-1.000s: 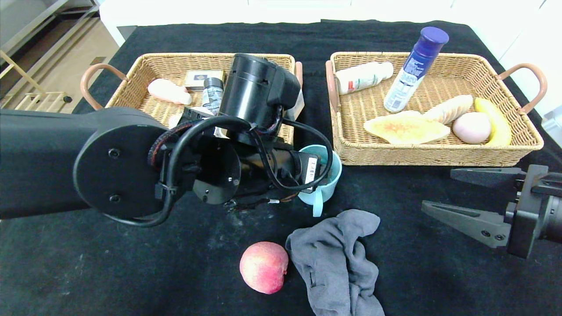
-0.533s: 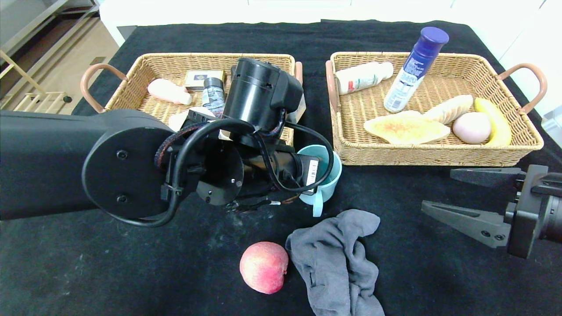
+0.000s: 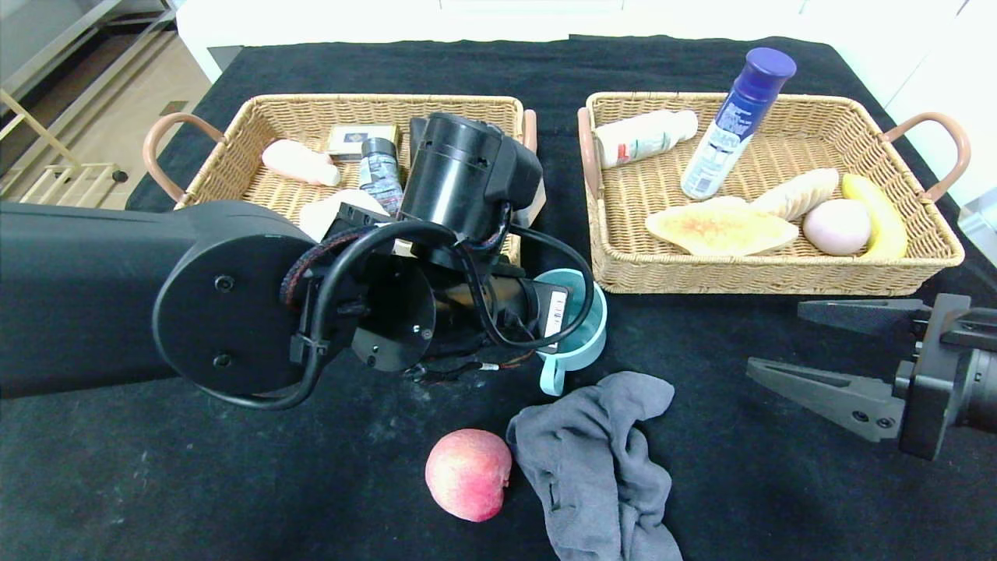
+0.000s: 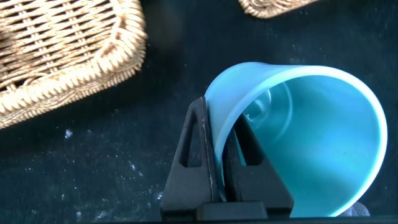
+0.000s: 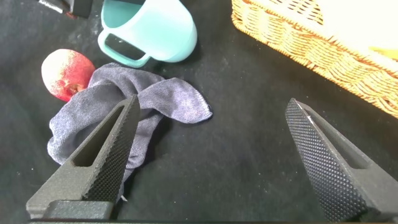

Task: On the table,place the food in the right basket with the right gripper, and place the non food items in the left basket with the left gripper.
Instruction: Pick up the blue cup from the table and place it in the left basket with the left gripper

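My left gripper (image 4: 219, 112) is shut on the rim of a teal mug (image 4: 311, 143), one finger inside and one outside. The mug (image 3: 580, 327) is tilted, low over the black table (image 3: 234, 483), in front of the gap between the baskets. The red-pink peach (image 3: 467, 474) lies near the front, beside a grey cloth (image 3: 596, 460). The croissant (image 3: 796, 192) lies in the right basket (image 3: 779, 276). My right gripper (image 3: 776, 336) is open and empty, low at the right, in front of that basket. The left basket (image 3: 234, 132) is partly hidden by my left arm.
The right basket also holds a flat bread (image 3: 720, 226), a pale pink ball (image 3: 836, 226), a banana (image 3: 876, 214), a blue-capped spray bottle (image 3: 736, 121) and a white bottle (image 3: 646, 136). The left basket holds a small box (image 3: 361, 140), a small bottle (image 3: 380, 171) and a pale pink item (image 3: 300, 162).
My left arm has barely moved, but its gripper has closed on the mug. The mug has tipped and its handle has swung left. The right arm has not moved.
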Robot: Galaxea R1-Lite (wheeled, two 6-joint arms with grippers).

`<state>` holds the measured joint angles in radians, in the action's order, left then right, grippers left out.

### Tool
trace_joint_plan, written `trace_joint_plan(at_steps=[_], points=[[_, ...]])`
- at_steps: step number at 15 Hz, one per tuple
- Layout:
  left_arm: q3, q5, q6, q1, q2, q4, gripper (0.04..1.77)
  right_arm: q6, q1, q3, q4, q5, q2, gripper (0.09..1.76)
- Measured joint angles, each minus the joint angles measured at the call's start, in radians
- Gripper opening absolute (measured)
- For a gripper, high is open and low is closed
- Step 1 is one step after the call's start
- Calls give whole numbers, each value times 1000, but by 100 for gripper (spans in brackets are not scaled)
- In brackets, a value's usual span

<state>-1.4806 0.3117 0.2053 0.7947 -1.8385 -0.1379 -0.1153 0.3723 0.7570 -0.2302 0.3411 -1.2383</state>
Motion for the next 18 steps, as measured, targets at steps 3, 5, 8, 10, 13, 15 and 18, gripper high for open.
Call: trace_joint_plan(at_steps=[3,5,8,10,13,15,18], points=[[3,-1,0,0,0,-1,20,0,0,-1,0,0,-1,171],[3,-1,0,0,-1,-1,20,0,0,-1,0,0,-1,171],[6,-1,0,0,2,-3,20,0,0,-1,0,0,-1,171],[15,-4,0,0,14,-6,20,-1,1,-1,0,0,-2,171],[56,-26,6,6,61,-3,20,-1,4,-4,0,-1,-3,171],[95,-74,24,8,108,2,20,-2,5,-4,0,-1,-3,171],[128,-90,28,0,181,10,20,-3,8,-4,0,-1,-5,171]])
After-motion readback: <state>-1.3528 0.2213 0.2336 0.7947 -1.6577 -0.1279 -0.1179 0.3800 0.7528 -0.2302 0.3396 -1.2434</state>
